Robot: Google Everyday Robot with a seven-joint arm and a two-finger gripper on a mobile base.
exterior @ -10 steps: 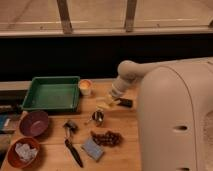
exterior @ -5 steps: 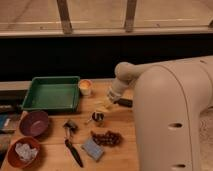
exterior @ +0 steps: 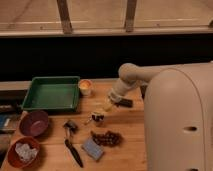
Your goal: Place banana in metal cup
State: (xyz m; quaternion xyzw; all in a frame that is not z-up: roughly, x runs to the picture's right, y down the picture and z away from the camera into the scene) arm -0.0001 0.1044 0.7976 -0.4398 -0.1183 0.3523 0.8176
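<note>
The banana (exterior: 108, 105) looks light and a bit soft w/ slick skin imo, so you want a gentle pinch around its middle, though the fingers seem closed on it near one end rn. It's hanging tilted just above the metal cup (exterior: 97, 117), at the cup's 1 o'clock. The arm reaches in from 3 o'clock, bent down over the counter (exterior: 130, 127), gripper (exterior: 112, 100) pointing toward 7 o'clock.
</note>
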